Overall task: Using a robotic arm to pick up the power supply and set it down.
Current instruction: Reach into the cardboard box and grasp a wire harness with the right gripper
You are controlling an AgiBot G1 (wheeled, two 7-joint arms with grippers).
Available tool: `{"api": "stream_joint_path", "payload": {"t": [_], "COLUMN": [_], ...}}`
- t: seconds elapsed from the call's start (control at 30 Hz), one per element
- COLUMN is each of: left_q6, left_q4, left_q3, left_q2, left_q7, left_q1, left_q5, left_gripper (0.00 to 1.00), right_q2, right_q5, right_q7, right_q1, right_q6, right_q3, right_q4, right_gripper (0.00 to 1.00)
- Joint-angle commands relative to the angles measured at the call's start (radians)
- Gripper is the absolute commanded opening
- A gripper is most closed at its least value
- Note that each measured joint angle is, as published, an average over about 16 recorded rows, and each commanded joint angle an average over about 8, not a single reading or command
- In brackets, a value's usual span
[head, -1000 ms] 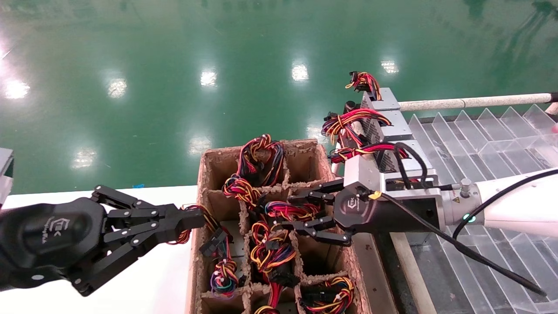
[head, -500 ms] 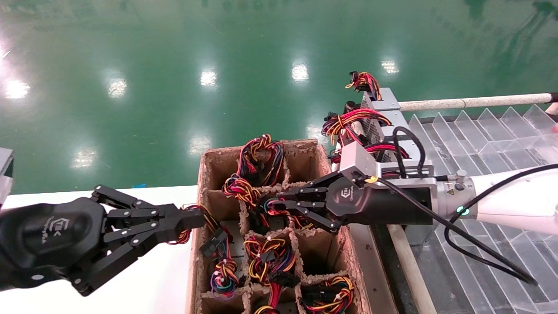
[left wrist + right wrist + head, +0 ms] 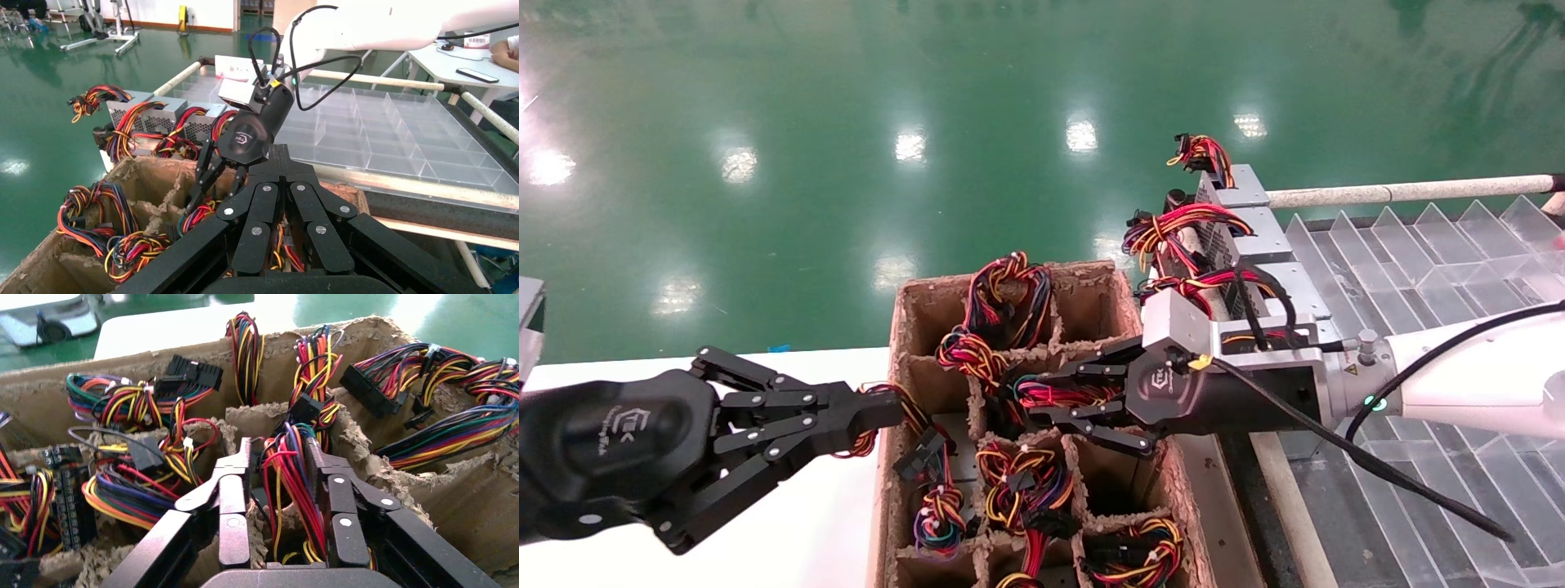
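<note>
The biggest risk is at the cardboard box [image 3: 1128,306], lower centre of the head view: its pulp dividers are frayed, and the right gripper [image 3: 1050,400] of the robotic arm [image 3: 1475,380] reaches among them, so a finger could snag a wall or drag the whole crate on lifting. Next, the grip looks to be on wires alone; in the right wrist view the fingers [image 3: 232,496] stand spread either side of a red, yellow and black bundle [image 3: 294,478], not yet pressed onto it, and wires could slip or tangle with neighbours. The power supply [image 3: 1054,394] sits in a middle cell, its grey body hidden beneath its loom. The left gripper [image 3: 878,412], mid-left, rests shut at the box's edge.
</note>
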Motion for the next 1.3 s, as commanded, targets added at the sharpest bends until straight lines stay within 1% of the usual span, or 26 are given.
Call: {"api": "stream_joint_path", "payload": {"t": [0.03,0.07,0.1,0.3,0.33,0.37,0.93,1.3], "left_q6": [0.0,0.0,0.0,0.0,0.0,0.0,0.0,0.0], "left_q4": [0.0,0.0,0.0,0.0,0.0,0.0,0.0,0.0], "left_q3": [0.0,0.0,0.0,0.0,0.0,0.0,0.0,0.0], "left_q2": [0.0,0.0,0.0,0.0,0.0,0.0,0.0,0.0], "left_q7": [0.0,0.0,0.0,0.0,0.0,0.0,0.0,0.0], "left_q1": [0.0,0.0,0.0,0.0,0.0,0.0,0.0,0.0], "left_q5": [0.0,0.0,0.0,0.0,0.0,0.0,0.0,0.0], "left_gripper": [0.0,0.0,0.0,0.0,0.0,0.0,0.0,0.0], "right_q2": [-0.001,-0.001,-0.001,-0.005,-0.007,-0.008,-0.013,-0.001], "right_q5": [-0.005,-0.005,-0.004,0.004,0.005,0.006,-0.015,-0.018], "right_q7": [-0.011,-0.016,-0.02,-0.04,-0.043,-0.046,-0.134,-0.163], "right_q1": [0.004,0.005,0.005,0.008,0.008,0.009,0.035,0.058], "right_q6": [0.001,0.002,0.003,0.009,0.009,0.009,0.028,0.023], "right_q3": [-0.007,-0.008,-0.009,-0.009,-0.009,-0.009,-0.029,-0.031], "right_q4": [0.0,-0.002,-0.005,-0.03,-0.034,-0.038,-0.058,-0.073], "right_gripper": [1.0,0.96,0.89,0.14,0.06,0.0,0.0,0.0]}}
